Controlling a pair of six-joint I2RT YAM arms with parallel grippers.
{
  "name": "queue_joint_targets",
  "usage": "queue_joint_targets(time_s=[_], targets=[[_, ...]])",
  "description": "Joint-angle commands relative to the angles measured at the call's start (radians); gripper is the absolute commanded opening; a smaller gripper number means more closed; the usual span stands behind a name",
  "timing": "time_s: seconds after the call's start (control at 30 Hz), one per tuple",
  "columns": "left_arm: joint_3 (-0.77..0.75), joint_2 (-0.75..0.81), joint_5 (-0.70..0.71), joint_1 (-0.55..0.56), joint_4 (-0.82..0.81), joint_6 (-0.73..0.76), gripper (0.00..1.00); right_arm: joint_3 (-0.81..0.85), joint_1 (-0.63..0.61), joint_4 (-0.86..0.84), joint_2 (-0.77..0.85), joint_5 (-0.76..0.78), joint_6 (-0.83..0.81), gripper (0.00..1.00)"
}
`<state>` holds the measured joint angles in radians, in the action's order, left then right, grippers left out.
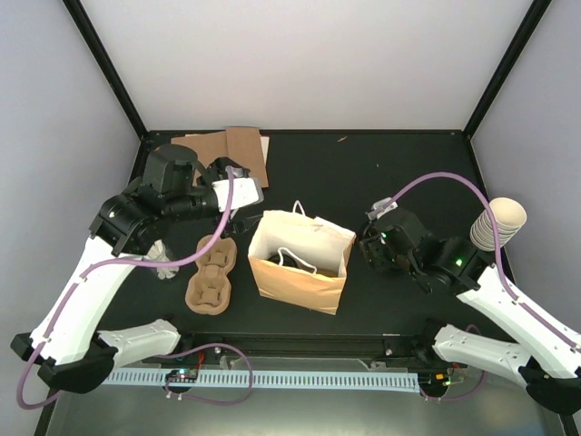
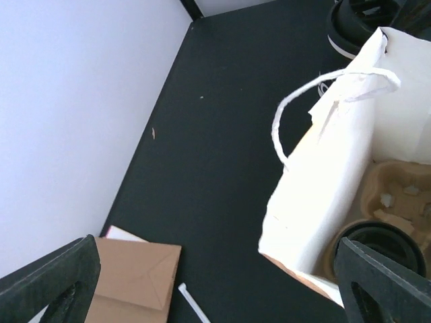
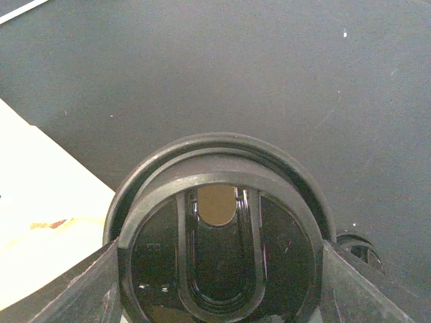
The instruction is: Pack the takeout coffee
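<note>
left wrist: one lidded cup (image 2: 384,237) inside one bag (image 2: 337,175), second cup (image 2: 353,27) behind.

One upright brown paper bag (image 1: 295,282) with white handles is counted. Two dark cups with round black plastic lids (image 2: 380,235) are seen, one inside the bag and a second cup (image 3: 219,235) just right of it. Two brown moulded-pulp cup trays (image 1: 211,272) are counted, one left of the bag and a second tray (image 2: 390,185) inside it. One stack of cream lidless paper cups (image 1: 497,225) is found well right of the bag.
</note>
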<state>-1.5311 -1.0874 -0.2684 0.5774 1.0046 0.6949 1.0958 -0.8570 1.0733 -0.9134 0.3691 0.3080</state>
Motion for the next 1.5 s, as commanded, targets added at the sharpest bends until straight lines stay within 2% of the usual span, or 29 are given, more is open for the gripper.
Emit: queue_joint_targets(time_s=[0.0, 0.2, 0.4, 0.53, 0.7, 0.83, 1.1, 1.13, 1.2, 1.27, 1.4, 1.47], targets=[[-0.054, -0.053, -0.039, -0.004, -0.017, 0.170, 0.99, 0.029, 0.004, -0.005, 0.010, -0.024, -0.019, 0.55], [-0.086, -0.102, -0.122, -0.004, -0.002, 0.283, 0.99, 0.029, 0.004, -0.013, 0.013, -0.029, -0.023, 0.55], [-0.190, -0.235, -0.177, 0.004, 0.114, 0.382, 0.90, 0.032, 0.003, -0.017, 0.011, -0.047, -0.024, 0.55], [-0.223, -0.287, -0.224, 0.022, 0.150, 0.414, 0.89, 0.030, 0.005, -0.017, 0.009, -0.052, -0.021, 0.55], [-0.245, -0.362, -0.172, 0.060, 0.172, 0.410, 0.88, 0.035, 0.004, -0.014, 0.018, -0.049, -0.017, 0.55], [-0.248, -0.408, -0.168, 0.084, 0.175, 0.398, 0.83, 0.046, 0.003, -0.003, 0.022, -0.039, -0.018, 0.55], [-0.267, -0.509, -0.061, 0.112, 0.263, 0.341, 0.55, 0.060, 0.004, 0.007, 0.036, -0.025, -0.020, 0.55], [-0.270, -0.512, -0.062, 0.114, 0.271, 0.340, 0.50, 0.060, 0.004, 0.009, 0.036, -0.024, -0.021, 0.55], [-0.275, -0.510, -0.077, 0.119, 0.275, 0.337, 0.33, 0.061, 0.004, 0.012, 0.037, -0.021, -0.020, 0.55], [-0.279, -0.511, -0.091, 0.127, 0.276, 0.329, 0.23, 0.058, 0.005, 0.011, 0.039, -0.020, -0.020, 0.55], [-0.282, -0.531, -0.087, 0.135, 0.290, 0.310, 0.20, 0.057, 0.004, 0.007, 0.045, -0.021, -0.017, 0.55], [-0.290, -0.535, -0.073, 0.139, 0.299, 0.298, 0.13, 0.064, 0.005, 0.012, 0.047, -0.021, -0.017, 0.55]])
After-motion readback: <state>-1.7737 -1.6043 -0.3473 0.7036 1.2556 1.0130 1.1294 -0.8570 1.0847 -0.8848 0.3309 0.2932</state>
